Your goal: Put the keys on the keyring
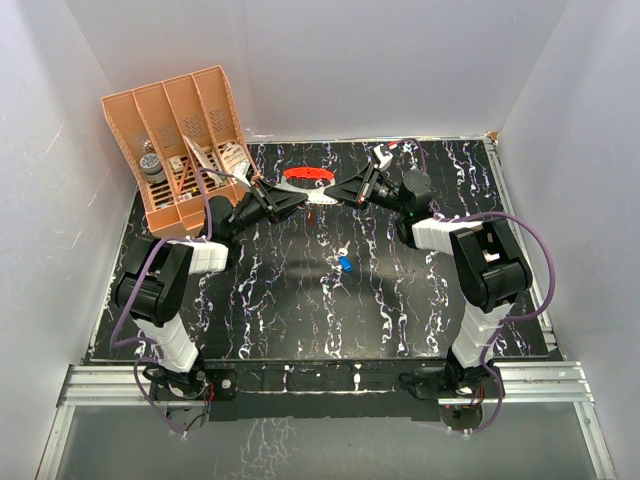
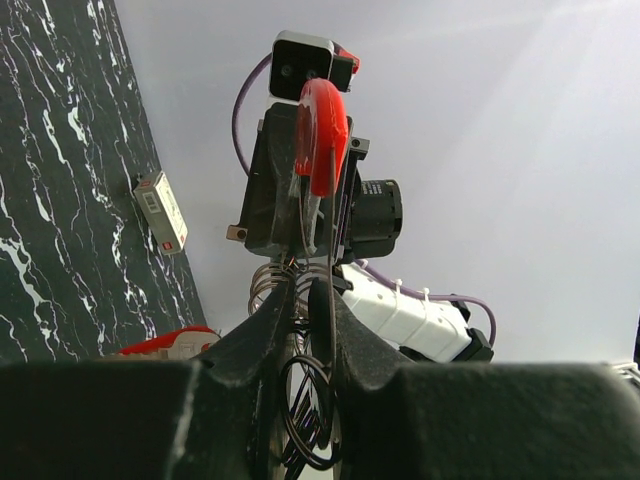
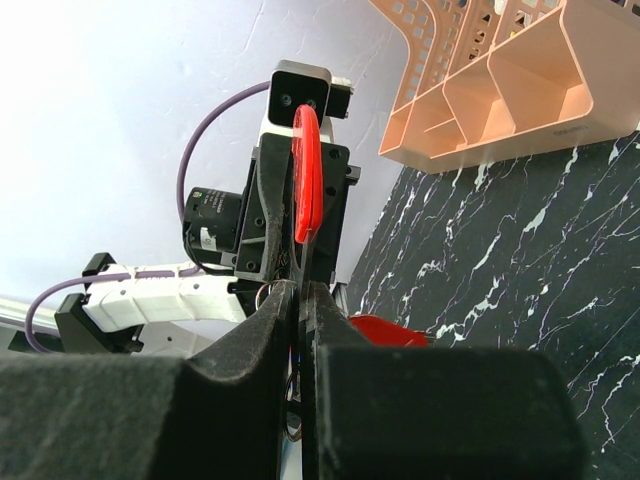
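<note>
Both arms meet over the far middle of the black marbled table. The keyring's red oval loop [image 1: 307, 174] lies flat between the two grippers. It shows edge-on in the left wrist view [image 2: 322, 135] and in the right wrist view [image 3: 307, 185]. My left gripper [image 1: 303, 197] [image 2: 305, 295] is shut on thin dark wire rings [image 2: 312, 405] at the loop's near end. My right gripper [image 1: 336, 192] [image 3: 300, 290] is shut on the loop's base from the other side. The whitish tag [image 1: 322, 196] hangs below them. A blue-headed key [image 1: 345, 264] lies alone on the table, nearer the arms. The red-headed key cannot be made out.
An orange slotted organiser [image 1: 180, 130] [image 3: 500, 80] with small items stands at the far left corner. A small white box [image 1: 383, 157] [image 2: 160, 210] lies by the back wall. A red and whitish piece [image 2: 170, 343] [image 3: 385, 330] shows low beside the fingers. White walls enclose the table.
</note>
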`<state>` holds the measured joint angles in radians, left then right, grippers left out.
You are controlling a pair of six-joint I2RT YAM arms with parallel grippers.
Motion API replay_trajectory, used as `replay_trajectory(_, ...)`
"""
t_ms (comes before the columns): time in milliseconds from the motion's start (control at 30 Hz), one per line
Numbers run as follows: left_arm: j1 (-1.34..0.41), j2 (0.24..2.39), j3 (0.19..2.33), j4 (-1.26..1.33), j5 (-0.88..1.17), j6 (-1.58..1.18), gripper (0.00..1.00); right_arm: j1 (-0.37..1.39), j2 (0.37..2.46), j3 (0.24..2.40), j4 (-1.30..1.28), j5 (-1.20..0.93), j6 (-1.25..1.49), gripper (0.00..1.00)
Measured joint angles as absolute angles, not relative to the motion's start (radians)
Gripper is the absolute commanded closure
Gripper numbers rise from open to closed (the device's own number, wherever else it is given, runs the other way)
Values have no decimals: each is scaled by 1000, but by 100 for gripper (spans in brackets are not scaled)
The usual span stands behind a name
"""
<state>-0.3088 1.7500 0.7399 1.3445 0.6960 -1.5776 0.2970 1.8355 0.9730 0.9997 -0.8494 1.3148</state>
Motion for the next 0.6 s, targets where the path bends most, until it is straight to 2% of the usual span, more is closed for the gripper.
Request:
replay_trajectory(67,-308,1750,740,1341,696,-1574,100,297,1835,973,999,-849,1312,100)
replay_trajectory(100,-308,1750,740,1339,696,-1573,100,297,1835,973,998,-849,1311,96)
replay_trajectory(133,-308,1750,740,1337,696,-1571,100,297,1835,973,997,-849,1310,86)
replay_trajectory(300,-307,1746,740,1317,700,-1563,100,293,1835,979,990,-857,1295,71)
replay_trajectory(600,-304,1737,740,1299,699,-1559,100,279,1784,1003,774,-772,1100,62)
